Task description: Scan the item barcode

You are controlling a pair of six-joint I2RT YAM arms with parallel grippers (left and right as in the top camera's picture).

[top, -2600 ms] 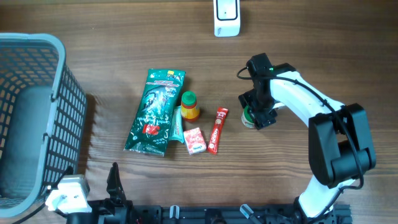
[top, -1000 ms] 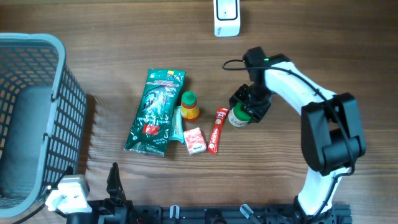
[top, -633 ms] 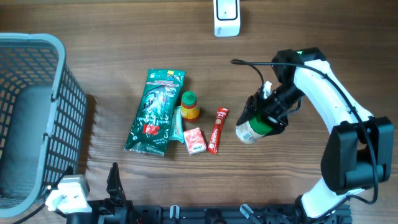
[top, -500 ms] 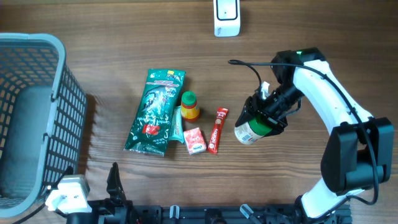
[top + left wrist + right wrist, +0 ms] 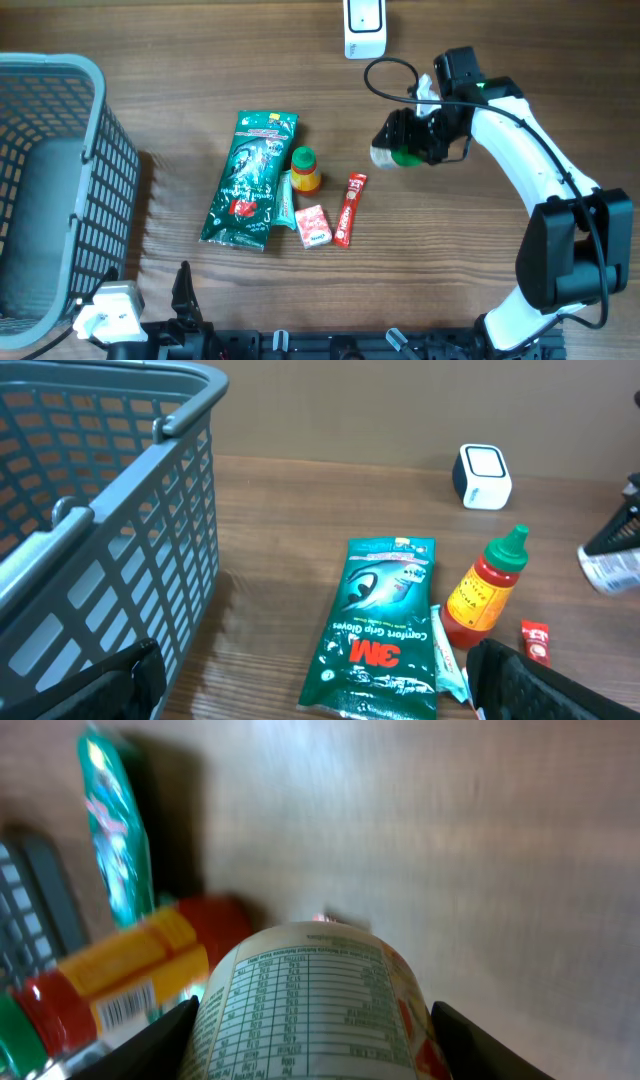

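Observation:
The item (image 5: 390, 153), a small jar with a white label and a green end, hangs on its side above the table, with my right gripper (image 5: 415, 140) shut on it. In the right wrist view its printed nutrition table (image 5: 310, 1010) fills the space between the two dark fingers (image 5: 150, 1045); no barcode shows on that side. The white scanner (image 5: 364, 27) stands at the table's far edge, a little beyond and left of the jar. My left gripper (image 5: 320, 685) stands open and empty near the front left; the jar (image 5: 610, 568) shows at that view's right edge.
A grey basket (image 5: 95, 160) takes up the left side. A green 3M gloves packet (image 5: 250, 180), an orange sauce bottle (image 5: 305, 170), a red sachet (image 5: 349, 208) and a small pink box (image 5: 313, 226) lie mid-table. A black cable (image 5: 385, 75) loops beside the right wrist.
The right arm has lifted the jar off the table beside the red sachet and carried it toward the far edge, nearer the scanner, turning it on its side. The left arm has not moved.

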